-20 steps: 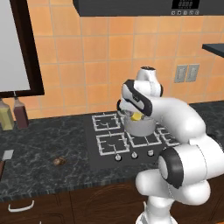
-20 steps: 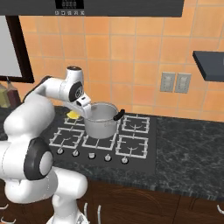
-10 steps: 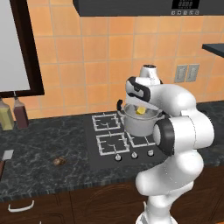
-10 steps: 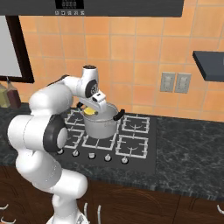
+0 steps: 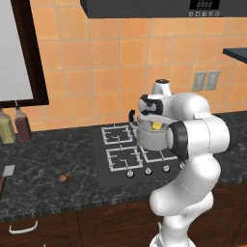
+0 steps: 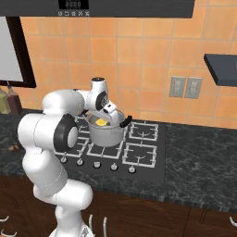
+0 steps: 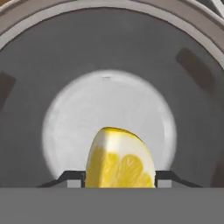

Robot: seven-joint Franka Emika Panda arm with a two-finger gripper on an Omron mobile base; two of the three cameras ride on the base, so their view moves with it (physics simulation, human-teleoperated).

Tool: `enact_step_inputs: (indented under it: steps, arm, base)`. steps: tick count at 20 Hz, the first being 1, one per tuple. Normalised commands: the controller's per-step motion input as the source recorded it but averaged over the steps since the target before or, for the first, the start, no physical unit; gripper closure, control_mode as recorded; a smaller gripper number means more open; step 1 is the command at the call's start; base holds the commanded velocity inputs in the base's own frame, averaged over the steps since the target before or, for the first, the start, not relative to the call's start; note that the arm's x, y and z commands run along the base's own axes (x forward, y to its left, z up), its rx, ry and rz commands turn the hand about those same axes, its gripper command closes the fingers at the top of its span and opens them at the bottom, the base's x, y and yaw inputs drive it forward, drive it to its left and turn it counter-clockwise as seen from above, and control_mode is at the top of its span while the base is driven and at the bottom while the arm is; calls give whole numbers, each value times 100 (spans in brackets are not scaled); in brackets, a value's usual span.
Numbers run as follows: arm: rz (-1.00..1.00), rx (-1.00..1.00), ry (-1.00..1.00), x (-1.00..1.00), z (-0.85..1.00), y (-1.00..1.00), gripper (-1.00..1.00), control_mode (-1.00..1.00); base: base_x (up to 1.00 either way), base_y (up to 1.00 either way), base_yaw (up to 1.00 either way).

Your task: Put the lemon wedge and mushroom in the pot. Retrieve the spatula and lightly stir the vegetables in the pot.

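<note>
The steel pot stands on the stove's back middle burner. My gripper hangs over the pot's mouth, shut on the yellow lemon wedge. In the hand view the wedge sits between the two fingertips, with the pot's bare round bottom straight below. The brown mushroom lies on the dark counter left of the stove. The spatula lies at the counter's far left edge, its grey blade showing.
Two sauce bottles stand against the wall at the far left. The gas stove has knobs along its front. A range hood hangs overhead. A shelf juts out at the right.
My arm has swung right with the lemon wedge, from beside the pot's left rim to directly over its opening. The pot and mushroom stayed put.
</note>
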Motion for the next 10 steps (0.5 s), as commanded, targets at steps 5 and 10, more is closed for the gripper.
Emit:
enact_step_inputs:
  steps: [5,10]
  arm:
    - [0,0,-1,18,-25,-12,100,-100]
    - [0,0,-2,-2,-10,0,-100,-100]
  base:
    - [0,0,0]
    - [0,0,0]
